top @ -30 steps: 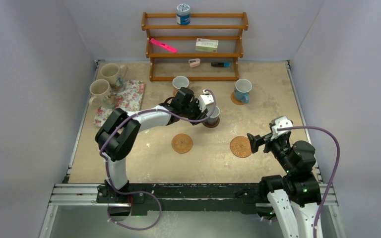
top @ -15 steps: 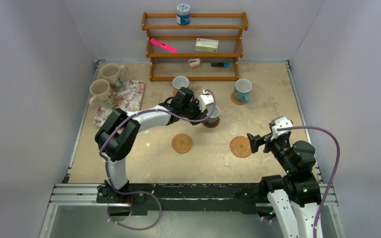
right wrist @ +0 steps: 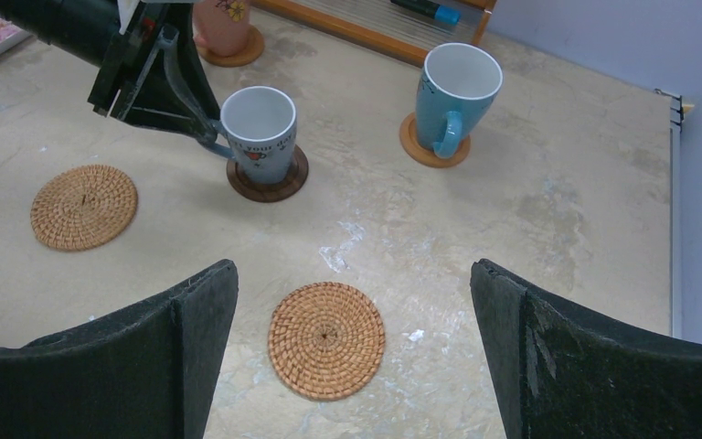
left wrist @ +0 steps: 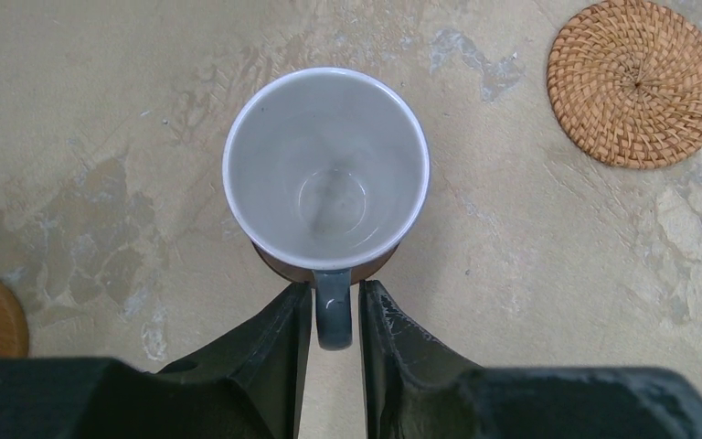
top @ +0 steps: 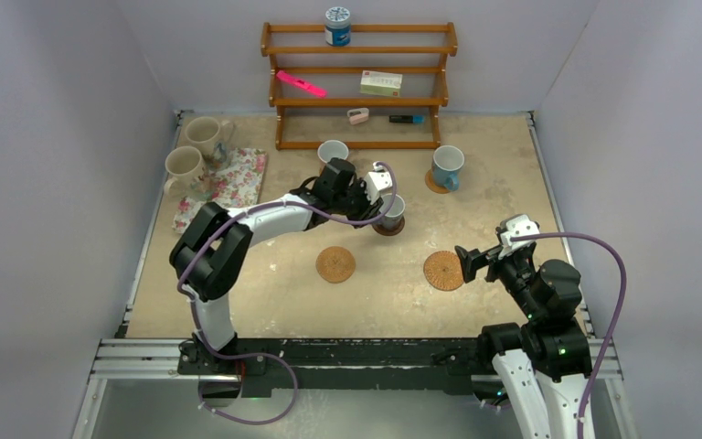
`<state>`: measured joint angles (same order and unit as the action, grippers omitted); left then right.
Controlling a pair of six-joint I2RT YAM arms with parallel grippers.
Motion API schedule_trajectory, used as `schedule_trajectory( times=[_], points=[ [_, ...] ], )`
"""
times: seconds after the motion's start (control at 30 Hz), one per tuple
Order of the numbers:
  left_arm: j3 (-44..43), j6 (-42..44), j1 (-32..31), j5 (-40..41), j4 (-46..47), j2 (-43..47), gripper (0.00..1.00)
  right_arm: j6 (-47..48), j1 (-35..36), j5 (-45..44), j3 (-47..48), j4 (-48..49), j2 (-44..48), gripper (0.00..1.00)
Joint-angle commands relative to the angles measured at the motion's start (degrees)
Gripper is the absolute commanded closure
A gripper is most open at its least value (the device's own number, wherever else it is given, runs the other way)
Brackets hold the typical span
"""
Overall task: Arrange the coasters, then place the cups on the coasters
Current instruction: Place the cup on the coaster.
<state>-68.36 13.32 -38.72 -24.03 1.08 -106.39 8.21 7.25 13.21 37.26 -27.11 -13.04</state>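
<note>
small grey-blue mug (left wrist: 325, 174) stood upright on the dark brown coaster (right wrist: 274, 192), mid-table, a bit back of centre. its handle (left wrist: 332, 320) pointed toward the left gripper (left wrist: 335, 297). the jaws were narrow, one on each side of the handle. one finger looked to be touching it and there was a thin sliver of gap at the other, so couldn't tell if it was actually clamped. mug looked empty in the left wrist view.

blue mug (right wrist: 457, 87) sat on a tan coaster (right wrist: 420, 151) behind and to the right, well apart from the grey-blue one. white-and-pinkish-brown mug (top: 333, 152) sat on its own coaster (right wrist: 238, 50), just in front of the wooden rack (top: 356, 101).

two woven coasters were bare: one front-left of the grey-blue mug (top: 335, 264), one front-right (top: 443, 271). the two were well apart.

two cream mugs (top: 204, 135) (top: 183, 167) stood at the far left, not on coasters, but on the floral mat (top: 233, 183).

right gripper (right wrist: 352, 270) was spread wide and held nothing. it hovered over the table near the front-right bare coaster, well apart from every mug.

blue-and-white canister (top: 337, 26) sat on top of the rack.
</note>
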Motion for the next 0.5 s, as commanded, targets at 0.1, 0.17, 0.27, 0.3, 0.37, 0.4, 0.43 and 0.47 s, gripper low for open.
schedule_trajectory(
  times=[0.1, 0.17, 0.27, 0.3, 0.37, 0.4, 0.43, 0.47],
  points=[
    [-0.29, 1.91, -0.35, -0.90, 0.01, 3.77, 0.71, 0.48, 0.31, 1.16, -0.12, 0.74, 0.35, 0.01],
    [-0.29, 2.20, -0.30, -1.16, -0.17, 4.26, 0.71, 0.48, 0.31, 1.20, -0.15, 0.70, 0.30, 0.01],
    [-0.34, 2.68, -0.30, -1.96, -0.74, 4.77, 0.71, 0.49, 0.31, 1.20, -0.10, 0.67, 0.26, 0.01],
    [-0.41, 2.78, -0.30, -2.24, -0.95, 4.91, 0.71, 0.46, 0.31, 1.16, -0.08, 0.66, 0.21, 0.01],
    [-0.62, 3.06, -0.30, -2.72, -0.99, 5.21, 0.71, 0.45, 0.31, 1.12, -0.14, 0.74, 0.30, 0.01],
    [-0.71, 3.14, -0.30, -2.81, -1.89, 5.29, 0.70, 0.41, 0.31, 1.17, -0.10, 0.75, 0.29, 0.01],
    [-0.80, 3.32, -0.30, -2.88, -2.86, 5.47, 0.70, 0.42, 0.31, 1.20, -0.13, 0.75, 0.39, 0.01],
    [-0.81, 3.40, -0.33, -2.91, -3.12, 5.60, 0.70, 0.44, 0.31, 1.20, -0.07, 0.67, 0.38, 0.01]
  ],
)
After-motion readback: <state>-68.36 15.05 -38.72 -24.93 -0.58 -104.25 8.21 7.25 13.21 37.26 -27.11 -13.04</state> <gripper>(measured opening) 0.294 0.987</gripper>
